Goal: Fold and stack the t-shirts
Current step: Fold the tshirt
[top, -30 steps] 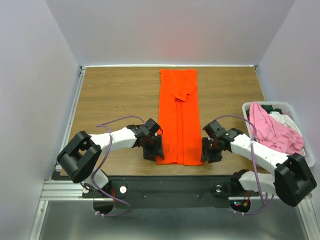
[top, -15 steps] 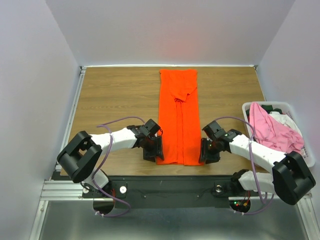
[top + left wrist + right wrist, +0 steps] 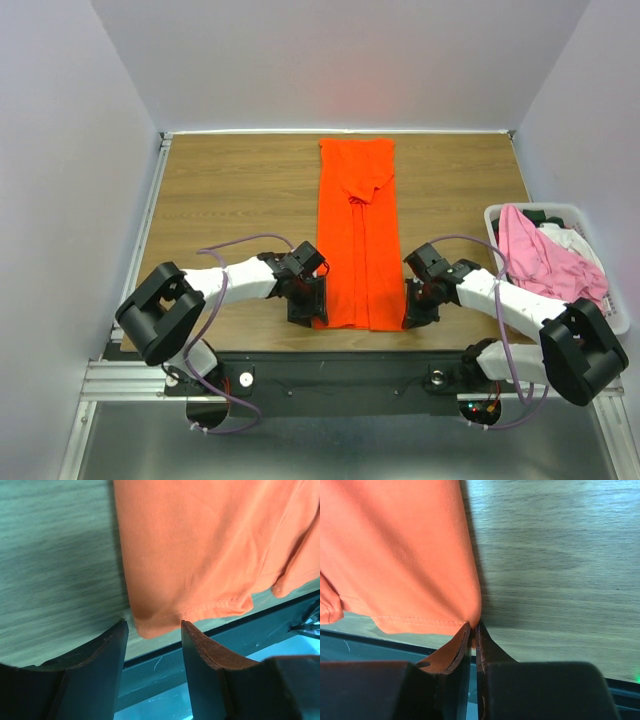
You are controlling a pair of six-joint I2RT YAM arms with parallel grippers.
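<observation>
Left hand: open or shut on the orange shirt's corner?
Open. In the wrist view the left hand's fingers stand apart, the orange t-shirt's hem corner lying between them, unpinched.

Wrist-view edges cut off most of the orange t-shirt (image 3: 210, 545).

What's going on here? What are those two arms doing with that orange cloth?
A robot is working on an orange t-shirt, already folded into a long strip down the middle of the wooden table. It is reaching for the two near corners of the hem. The right end effector is pinched shut on its corner. The left end effector is open around its corner, not yet gripping. More shirts, a pink t-shirt on top, sit in the white bin at the right.
</observation>
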